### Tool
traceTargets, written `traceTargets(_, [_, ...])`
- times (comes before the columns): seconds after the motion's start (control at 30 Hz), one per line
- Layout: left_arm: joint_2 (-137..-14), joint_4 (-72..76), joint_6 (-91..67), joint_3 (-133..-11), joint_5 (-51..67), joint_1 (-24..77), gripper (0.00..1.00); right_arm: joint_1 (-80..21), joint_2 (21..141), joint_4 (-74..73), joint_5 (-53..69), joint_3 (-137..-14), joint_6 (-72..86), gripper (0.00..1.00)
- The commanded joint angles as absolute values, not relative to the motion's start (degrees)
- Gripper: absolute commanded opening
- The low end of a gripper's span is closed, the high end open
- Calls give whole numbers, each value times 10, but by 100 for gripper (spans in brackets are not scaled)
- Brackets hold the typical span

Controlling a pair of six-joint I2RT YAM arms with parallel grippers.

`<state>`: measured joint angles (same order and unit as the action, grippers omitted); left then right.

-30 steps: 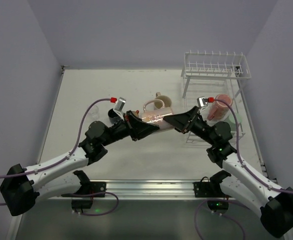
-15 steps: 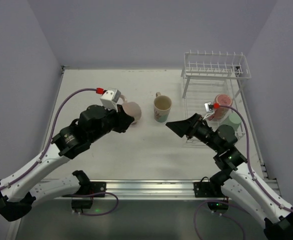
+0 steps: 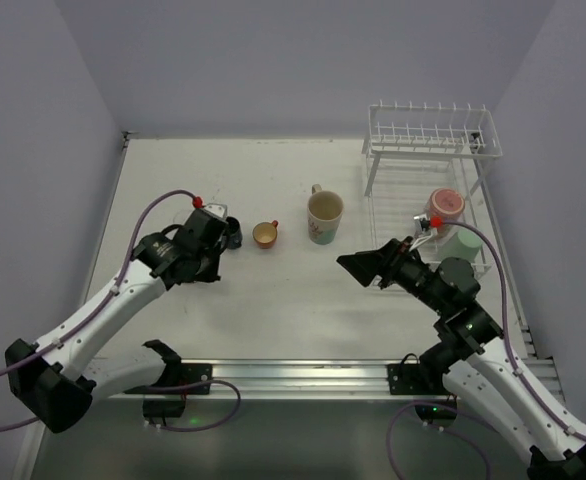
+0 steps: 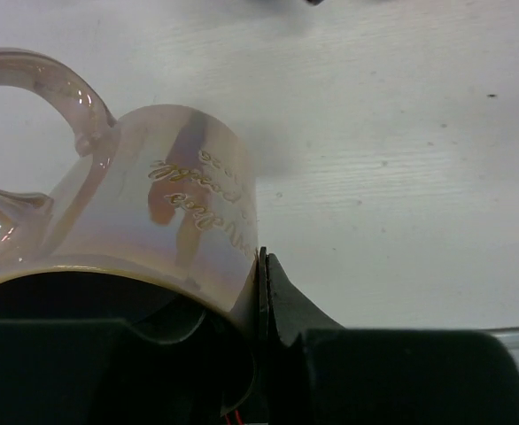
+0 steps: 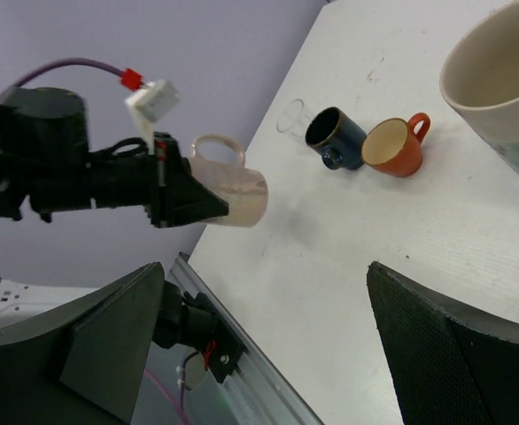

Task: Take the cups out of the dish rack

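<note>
Pinching the rim of the pale pink cup [image 4: 144, 204] in the jaws of the left gripper [image 5: 193, 195], somewhat tilted over the surface [image 3: 273, 300] near the blue cup [image 5: 335, 137] and orange cup [image 5: 392, 146]. Holding the jaws of the right gripper [image 3: 358, 265] spread wide and empty, beside the dish rack [image 3: 428, 135] with its red-pink cup [image 3: 445, 207] and green cup [image 3: 465, 245].

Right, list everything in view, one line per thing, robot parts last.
dish rack: one, white wire, far right of the table
red-pink mug: one, in the rack's lower tier
light green mug: one, lower tier, nearer side
cream mug: one, upright, table centre
orange-red cup: one, small, left of the cream mug
dark blue cup: one, small, beside the orange-red cup
pale pink mug: one, somewhat tilted in the left gripper
table: one, white
left gripper: shut on the pale pink mug's rim
right gripper: open, empty, near the rack
</note>
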<state>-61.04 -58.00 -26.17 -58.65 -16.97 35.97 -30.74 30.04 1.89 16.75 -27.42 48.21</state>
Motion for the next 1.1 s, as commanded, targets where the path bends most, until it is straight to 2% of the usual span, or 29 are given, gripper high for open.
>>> traceTargets(0.0, [-635,-498,-189,-563,-127,286,0,-308,279,-3,146,-275,449,99])
traceTargets(0.1, [-684,-468,-166,-557,-81,235,0,-308,263,-19,141,-271,443,99])
traceTargets(0.5, [-781,-405,-149,-538,-25,177,2,-308,259,-19,140,-261,434,99])
traceTargets(0.57, [-784,-407,-149,-540,-27,172,18,-309,259,-23,134,-262,434,99])
traceTargets(0.6, [-783,-407,-155,-539,-41,171,42,-309,258,-25,132,-263,433,99])
traceTargets(0.63, [-782,-408,-156,-540,-46,171,52,-309,259,-31,130,-265,432,99])
traceTargets(0.7, [-777,-410,-158,-541,-54,172,66,-308,261,-36,123,-269,428,99])
traceTargets(0.73, [-770,-411,-160,-541,-57,171,70,-308,261,-44,120,-273,426,99])
traceTargets(0.77, [-766,-412,-161,-542,-60,171,79,-308,261,-49,118,-277,423,99])
traceTargets(0.83, [-753,-414,-163,-546,-63,171,91,-308,261,-74,99,-291,411,99])
traceTargets(0.87, [-733,-413,-163,-555,-69,171,100,-308,261,-83,91,-296,402,99])
traceTargets(1.07, [-628,-382,-168,-643,2,174,100,-308,254,-168,-28,-351,364,98])
